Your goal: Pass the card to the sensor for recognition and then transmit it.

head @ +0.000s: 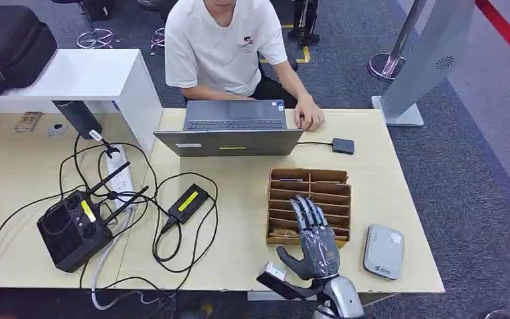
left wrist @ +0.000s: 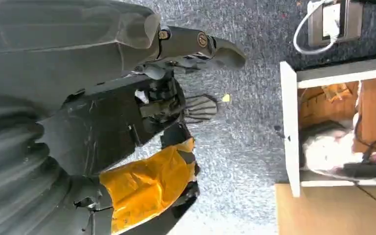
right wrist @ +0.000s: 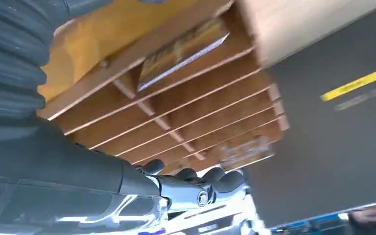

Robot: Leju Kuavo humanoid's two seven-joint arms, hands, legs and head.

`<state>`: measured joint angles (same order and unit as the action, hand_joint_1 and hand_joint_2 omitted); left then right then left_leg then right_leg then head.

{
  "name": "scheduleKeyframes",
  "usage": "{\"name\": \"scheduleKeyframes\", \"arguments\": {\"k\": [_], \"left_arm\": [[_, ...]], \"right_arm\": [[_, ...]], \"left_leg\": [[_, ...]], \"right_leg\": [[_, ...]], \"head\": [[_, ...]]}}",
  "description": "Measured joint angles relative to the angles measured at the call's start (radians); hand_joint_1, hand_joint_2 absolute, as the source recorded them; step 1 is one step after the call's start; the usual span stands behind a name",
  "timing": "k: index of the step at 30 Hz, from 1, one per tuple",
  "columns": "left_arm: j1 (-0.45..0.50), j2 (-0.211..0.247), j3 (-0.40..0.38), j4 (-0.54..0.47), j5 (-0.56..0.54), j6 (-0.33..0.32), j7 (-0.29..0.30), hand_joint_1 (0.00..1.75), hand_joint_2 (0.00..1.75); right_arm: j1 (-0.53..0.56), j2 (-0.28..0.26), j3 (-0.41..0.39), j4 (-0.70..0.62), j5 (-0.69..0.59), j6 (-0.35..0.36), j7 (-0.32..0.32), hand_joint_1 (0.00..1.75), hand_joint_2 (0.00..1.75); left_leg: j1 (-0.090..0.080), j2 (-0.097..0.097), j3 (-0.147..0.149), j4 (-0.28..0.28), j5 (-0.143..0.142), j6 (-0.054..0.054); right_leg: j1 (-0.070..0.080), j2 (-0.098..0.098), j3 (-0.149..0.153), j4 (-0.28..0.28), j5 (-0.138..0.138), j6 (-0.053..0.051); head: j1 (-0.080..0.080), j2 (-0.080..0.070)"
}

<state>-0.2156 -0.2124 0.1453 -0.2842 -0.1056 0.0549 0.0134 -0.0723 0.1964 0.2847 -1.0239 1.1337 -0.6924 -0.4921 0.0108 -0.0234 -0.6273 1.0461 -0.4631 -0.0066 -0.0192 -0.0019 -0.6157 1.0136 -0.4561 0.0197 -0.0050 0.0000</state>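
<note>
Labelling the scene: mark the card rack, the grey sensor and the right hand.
Card rack [head: 310,176]: head view, far slots.
Sensor [head: 383,250]: head view, top face.
Right hand [head: 317,247]: head view, back of hand.

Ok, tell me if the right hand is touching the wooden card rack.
Cannot tell. In the head view the right hand overlaps the wooden card rack, fingers spread, but neither contact nor gap shows.

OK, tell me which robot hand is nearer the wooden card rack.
Right. The right robot hand is spread open directly over the wooden card rack on the table. The left robot hand hangs low beside the robot, above the carpet, away from the rack.
</note>
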Motion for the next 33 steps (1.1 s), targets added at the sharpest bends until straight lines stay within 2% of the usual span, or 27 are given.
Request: {"name": "scheduleKeyframes", "arguments": {"k": [3,10,24,33], "left_arm": [[0.0,-0.007,0.0,0.0,-0.003,0.0,0.003,0.0,1.75],[0.0,-0.007,0.0,0.0,-0.003,-0.001,0.003,0.0,1.75],[0.0,-0.007,0.0,0.0,-0.009,-0.002,0.003,0.0,1.75],[0.0,-0.006,0.0,0.0,-0.011,-0.002,0.003,0.0,1.75]], "right_arm": [[-0.007,0.011,-0.047,0.012,0.007,0.0,-0.011,0.0,1.75],[-0.009,0.026,-0.087,0.029,0.008,0.0,-0.014,0.0,1.75],[-0.009,0.029,-0.103,0.037,-0.01,0.0,-0.017,0.0,1.75],[0.005,0.029,-0.111,0.035,-0.028,0.0,-0.043,0.0,1.75]], "left_leg": [[0.0,0.001,0.0,0.0,0.0,0.0],[0.0,0.001,0.0,0.0,0.0,0.0],[0.0,0.001,0.0,0.0,0.0,0.0],[0.0,0.001,0.0,0.0,0.0,0.0]], "right_leg": [[0.0,0.001,0.0,0.0,0.0,0.0],[0.0,0.001,-0.001,0.0,0.0,0.0],[0.0,0.001,0.0,0.0,0.0,0.0],[0.0,0.001,0.0,0.0,0.0,0.0]], "head": [[0.0,0.0],[0.0,0.0],[0.0,0.0],[0.0,0.0]]}}
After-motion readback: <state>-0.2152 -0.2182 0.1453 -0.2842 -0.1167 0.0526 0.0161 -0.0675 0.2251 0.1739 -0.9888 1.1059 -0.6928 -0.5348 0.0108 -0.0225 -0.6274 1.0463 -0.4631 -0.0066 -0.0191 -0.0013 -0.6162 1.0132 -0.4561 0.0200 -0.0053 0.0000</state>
